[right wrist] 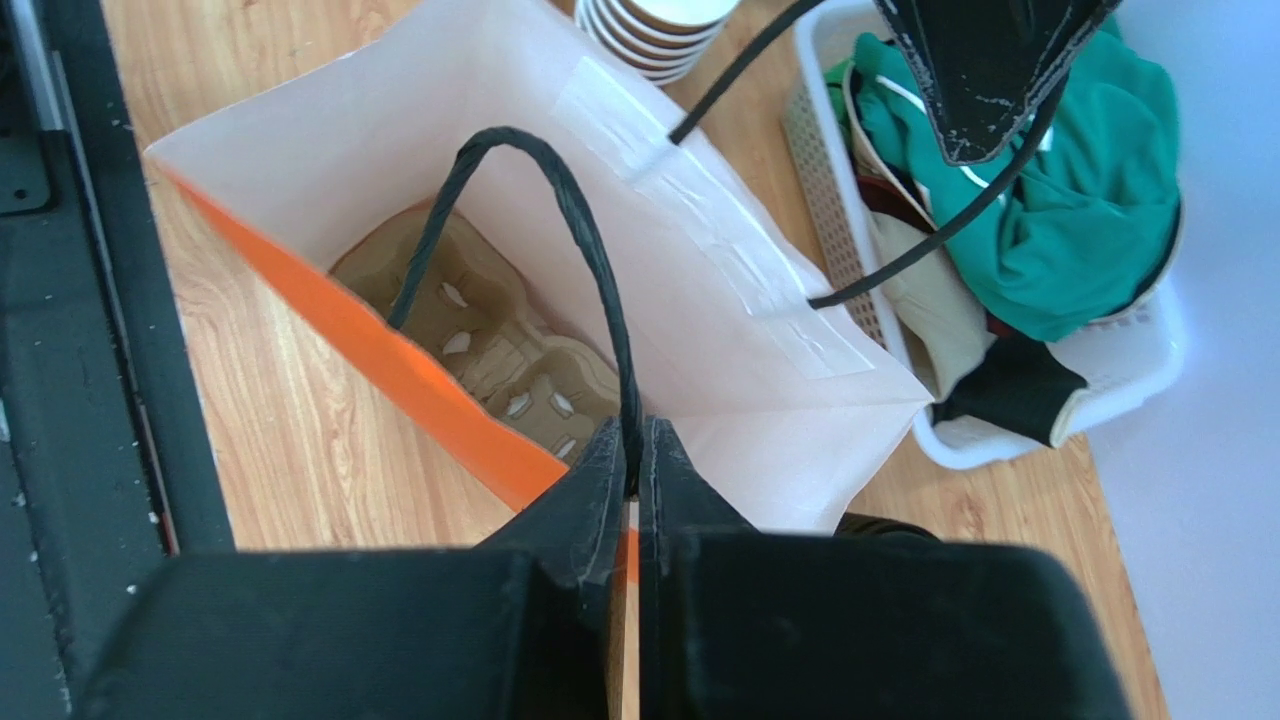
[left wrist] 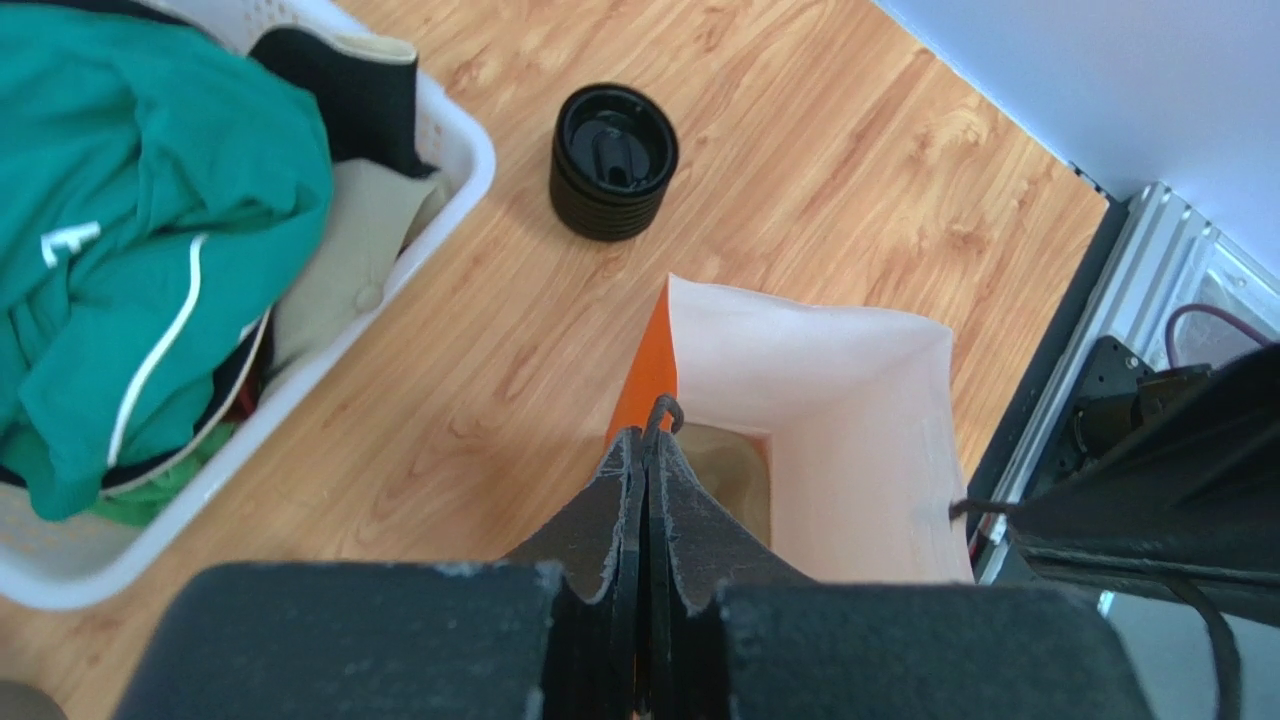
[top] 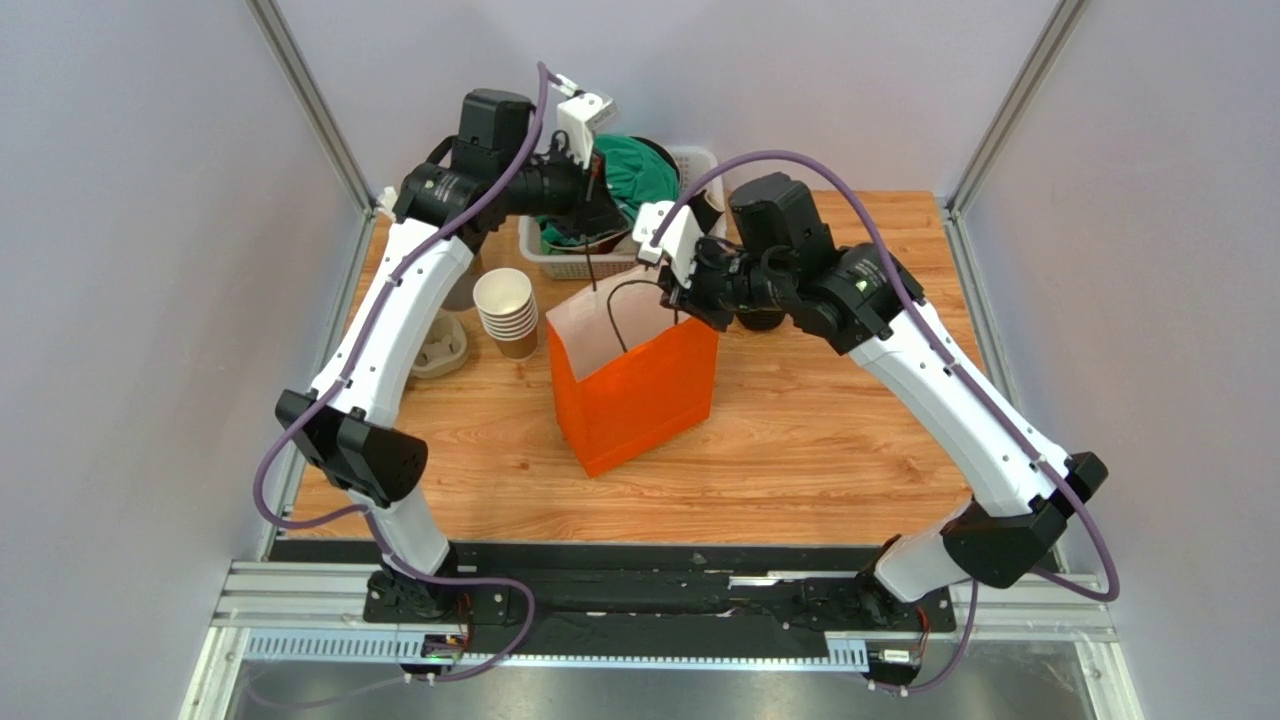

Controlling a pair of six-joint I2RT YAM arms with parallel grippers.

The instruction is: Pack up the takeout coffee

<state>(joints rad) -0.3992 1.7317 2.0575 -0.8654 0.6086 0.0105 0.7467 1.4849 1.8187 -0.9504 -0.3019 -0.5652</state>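
Takeout coffee not visible; left gripper (left wrist: 646, 450) and right gripper (right wrist: 631, 450), fully closed, each pinch a handle (right wrist: 579, 225) of the orange bag (top: 639, 398).

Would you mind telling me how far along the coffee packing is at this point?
Done: the orange bag stands open with a pulp tray at its bottom. In hand: the left tool and right tool are each shut on a bag handle, spreading the mouth. Left: no lidded cup shows in the bag, so the coffee has yet to go in.
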